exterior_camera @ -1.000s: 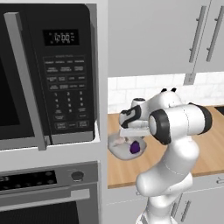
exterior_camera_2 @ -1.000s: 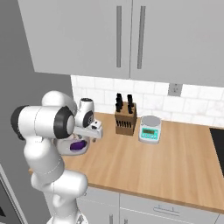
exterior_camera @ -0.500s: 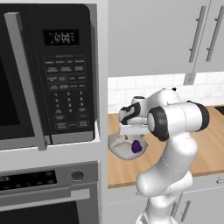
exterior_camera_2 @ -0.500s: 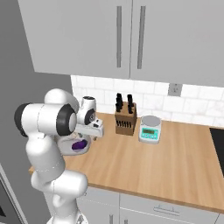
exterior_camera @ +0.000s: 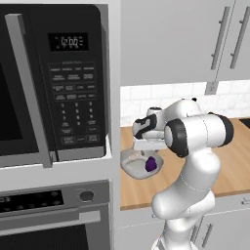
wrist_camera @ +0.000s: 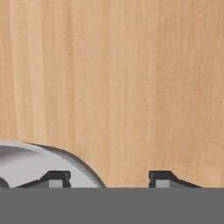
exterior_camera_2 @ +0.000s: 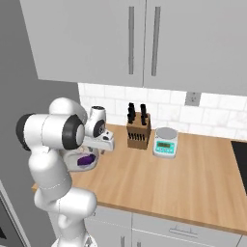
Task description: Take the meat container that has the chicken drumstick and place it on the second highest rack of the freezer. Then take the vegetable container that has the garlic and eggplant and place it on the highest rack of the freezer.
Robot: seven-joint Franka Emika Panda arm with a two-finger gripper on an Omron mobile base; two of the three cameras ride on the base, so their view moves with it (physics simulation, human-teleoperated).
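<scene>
The vegetable container (exterior_camera: 131,169) is a rounded grey bowl at the counter's left end, beside the tall oven cabinet. Inside it lie the dark-purple eggplant (exterior_camera: 151,164) and a pale garlic bulb (exterior_camera: 132,157). From the right base view the bowl (exterior_camera_2: 71,163) and the eggplant (exterior_camera_2: 86,159) sit under my hand. My gripper (wrist_camera: 108,179) points straight down over the bowl's rim (wrist_camera: 65,155). One fingertip (wrist_camera: 54,178) is above the inside, the other above bare wood, and the jaws are open around the rim. The meat container, chicken drumstick and freezer are out of view.
A black microwave (exterior_camera: 53,83) and an oven (exterior_camera: 49,215) fill the cabinet left of the bowl. A knife block (exterior_camera_2: 136,132) and a small scale (exterior_camera_2: 165,141) stand by the back wall. Wooden counter (exterior_camera_2: 164,178) stretches to the right, and upper cabinets (exterior_camera_2: 144,43) hang overhead.
My hand has risen a little from the bowl's rim. The bowl and its vegetables have not moved.
</scene>
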